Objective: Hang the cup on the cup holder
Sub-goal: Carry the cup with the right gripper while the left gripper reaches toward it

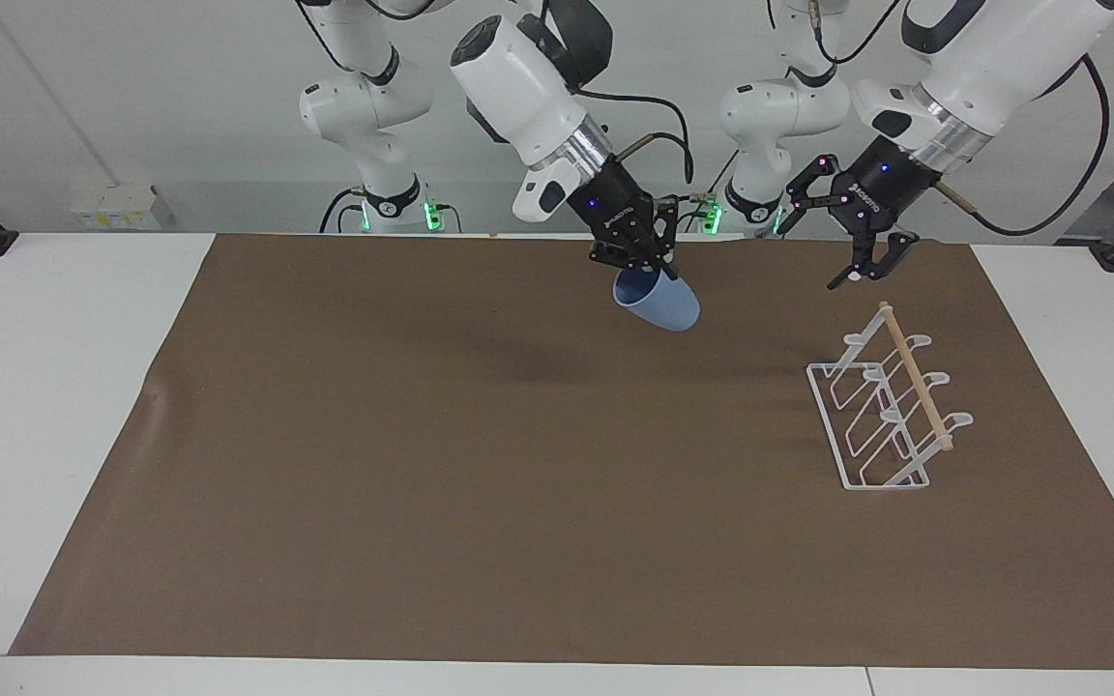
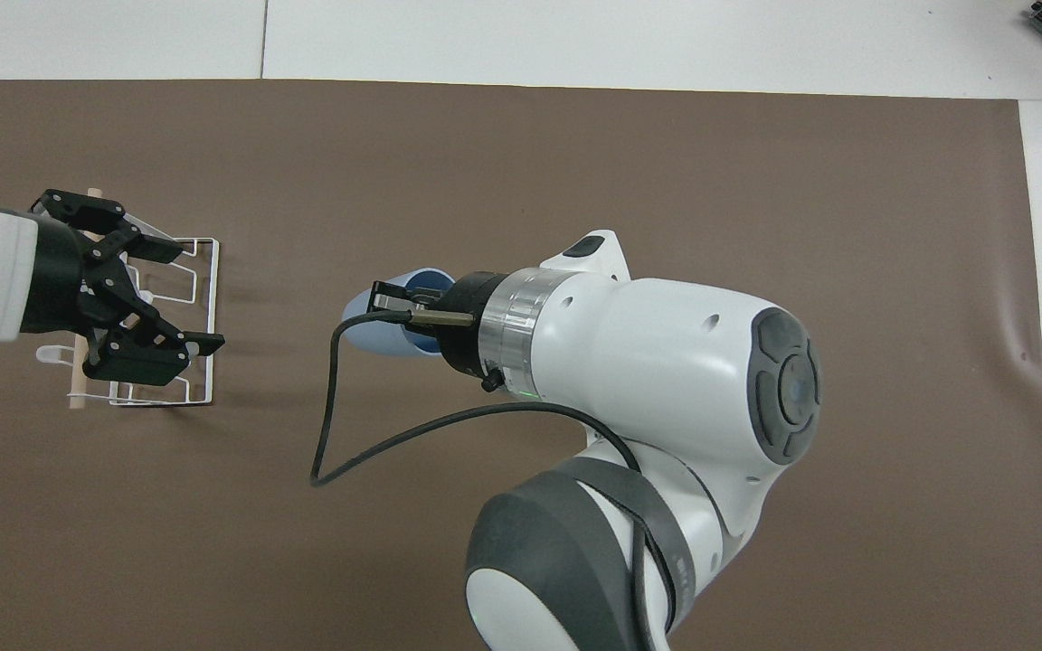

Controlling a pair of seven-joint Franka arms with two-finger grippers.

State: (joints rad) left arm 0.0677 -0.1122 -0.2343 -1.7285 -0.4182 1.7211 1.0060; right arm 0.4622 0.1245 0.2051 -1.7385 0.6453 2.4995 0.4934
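Facing view: right gripper [image 1: 651, 268] clamped on cup [image 1: 659, 302], aloft over mat [image 1: 480, 464] middle.
Left gripper [image 1: 855, 249] spread wide, empty, above holder [image 1: 891, 406] near left arm's table end.

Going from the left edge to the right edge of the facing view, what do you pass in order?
Right gripper holding the cup over the brown mat → open left gripper → cup holder.

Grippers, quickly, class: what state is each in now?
Right gripper: shut on the small light-blue plastic cup, held in the air.
Left gripper: open, empty.
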